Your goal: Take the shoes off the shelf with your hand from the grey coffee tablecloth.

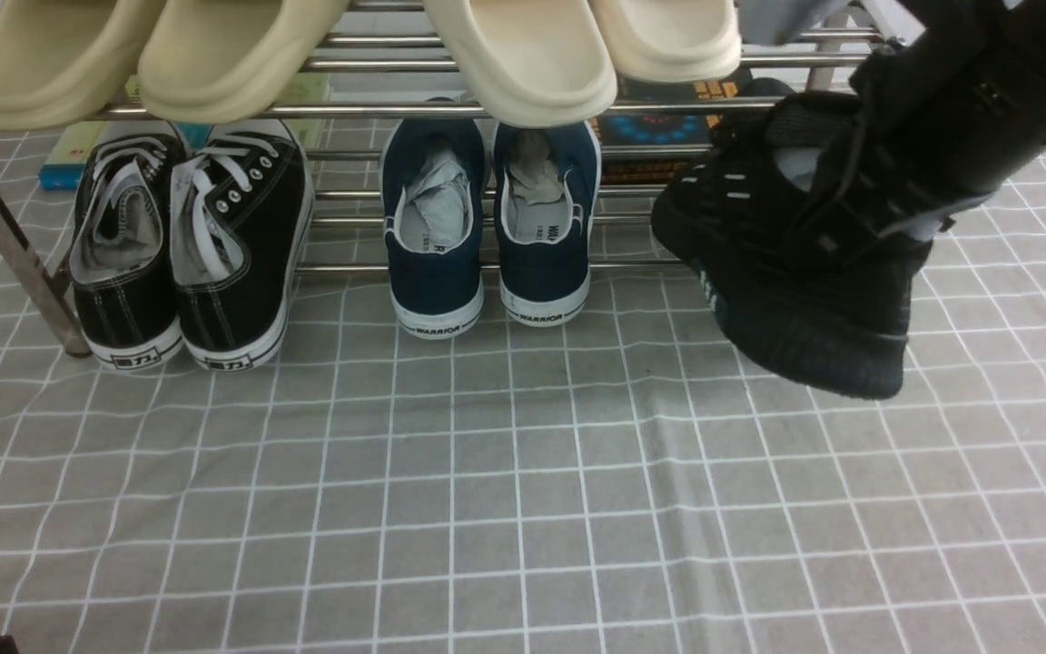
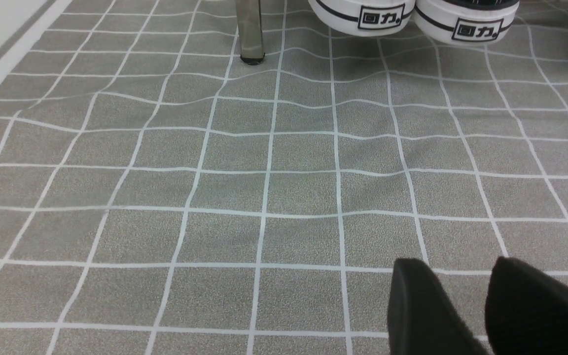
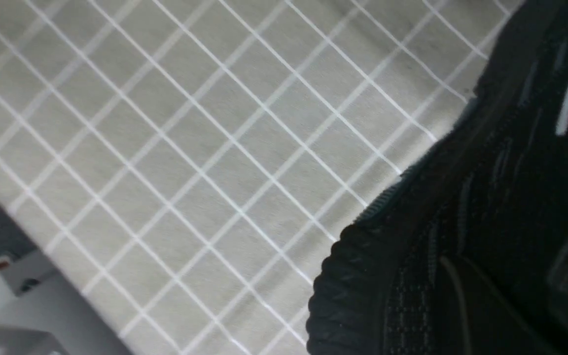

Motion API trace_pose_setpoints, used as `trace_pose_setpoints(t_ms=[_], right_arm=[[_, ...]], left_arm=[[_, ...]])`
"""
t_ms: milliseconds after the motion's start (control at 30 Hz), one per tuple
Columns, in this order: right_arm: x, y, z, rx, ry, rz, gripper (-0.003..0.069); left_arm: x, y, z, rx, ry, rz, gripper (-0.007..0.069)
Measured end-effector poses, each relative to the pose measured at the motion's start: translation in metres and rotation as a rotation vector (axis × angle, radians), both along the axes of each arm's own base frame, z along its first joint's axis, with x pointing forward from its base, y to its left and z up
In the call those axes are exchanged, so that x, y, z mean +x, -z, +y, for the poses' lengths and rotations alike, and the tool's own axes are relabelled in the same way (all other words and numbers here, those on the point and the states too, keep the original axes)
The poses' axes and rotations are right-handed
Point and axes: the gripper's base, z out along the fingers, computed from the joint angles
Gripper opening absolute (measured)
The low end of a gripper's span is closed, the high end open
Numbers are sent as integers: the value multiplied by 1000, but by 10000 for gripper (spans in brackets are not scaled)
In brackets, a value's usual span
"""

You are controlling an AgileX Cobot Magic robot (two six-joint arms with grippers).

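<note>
My right gripper [image 1: 886,200] comes in from the top right, shut on a black knit shoe [image 1: 795,282]. It holds the shoe tilted, heel down, above the grey coffee tablecloth [image 1: 523,472], in front of the right end of the steel shelf [image 1: 396,110]. The shoe's ribbed sole and white dashes fill the right side of the right wrist view [image 3: 461,236], where the jaws are hidden. A dark shape behind it on the shelf [image 1: 764,91] may be the second shoe; I cannot tell. My left gripper [image 2: 456,266] is open and empty, low over the cloth [image 2: 264,187].
Black canvas sneakers with white laces [image 1: 187,245] and navy WARRIOR sneakers [image 1: 487,227] stand on the lower tier. Beige slippers [image 1: 523,54] sit on the top tier, with books [image 1: 659,127] behind. A slanted shelf leg [image 1: 5,236] stands at the left, also in the left wrist view [image 2: 249,34].
</note>
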Motion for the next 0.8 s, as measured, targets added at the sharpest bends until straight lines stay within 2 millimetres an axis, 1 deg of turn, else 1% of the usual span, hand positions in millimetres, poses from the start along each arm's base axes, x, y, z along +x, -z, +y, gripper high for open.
trace_pose_setpoints(t_ms=[67,133,200,267,300,333,467,567,633,667,700,800], right_arm=[[-7,-2,0,40,14,26,19],[-13,4,-2,57,33,69,19],[-23,14,-5,55,47,114,19],[-28,24,-8,38,52,151,19],[-29,25,-8,37,53,155,19],[-31,34,-10,23,58,184,19],[-35,58,-11,-13,60,259,19],[-37,69,-5,-39,30,284,19],[-37,75,5,-62,-3,285,19],[-37,77,6,-68,-5,286,19],[-37,82,15,-86,-28,276,20],[-35,91,27,-127,-45,238,20]], left_arm=[[0,0,0,0,0,0,240],[0,0,0,0,0,0,240],[0,0,0,0,0,0,240],[0,0,0,0,0,0,240],[0,0,0,0,0,0,240],[0,0,0,0,0,0,240],[0,0,0,0,0,0,240],[0,0,0,0,0,0,240],[0,0,0,0,0,0,240],[0,0,0,0,0,0,240],[0,0,0,0,0,0,240],[0,0,0,0,0,0,240]])
